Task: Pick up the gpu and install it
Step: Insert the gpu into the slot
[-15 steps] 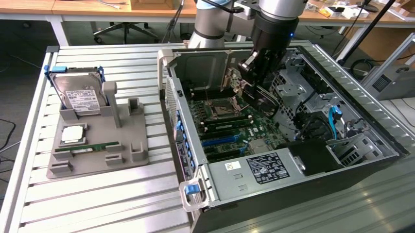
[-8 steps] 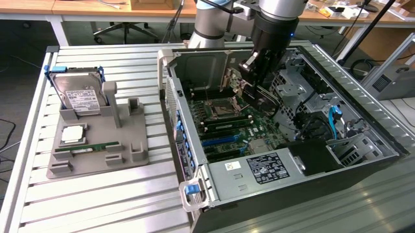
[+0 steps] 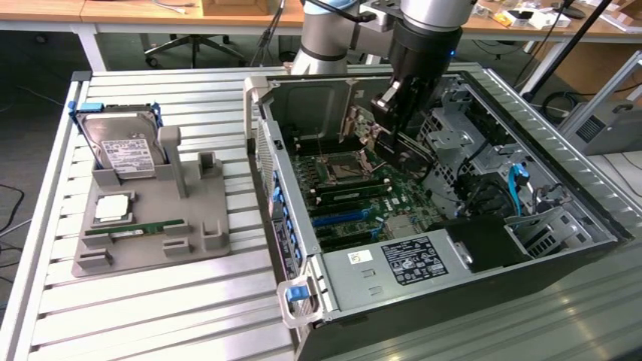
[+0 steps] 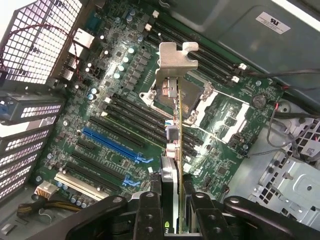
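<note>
Claw [image 4: 175, 215] clamped on gpu [image 4: 170, 70] | arm [image 3: 431, 37] angled down — inside open computer case [image 3: 301, 105] | above motherboard [image 4: 107, 65]

One robot arm [image 3: 326, 34] carries one gripper [image 4: 172, 202], and there is one gpu [image 4: 173, 125] with one silvery end bracket [image 4: 175, 62]. One slatted table [image 3: 150, 320] bears one open computer case [image 3: 576, 252] on the exterior view's right and one gray holder [image 3: 206, 226] on the exterior view's left. The holder has three parts: one hard drive [image 3: 122, 147], one silver processor chip [image 3: 113, 208] and one green RAM stick [image 3: 135, 228]. The case contains one motherboard [image 4: 100, 90], two blue slots [image 4: 115, 145] and one power supply [image 3: 401, 259].
</note>
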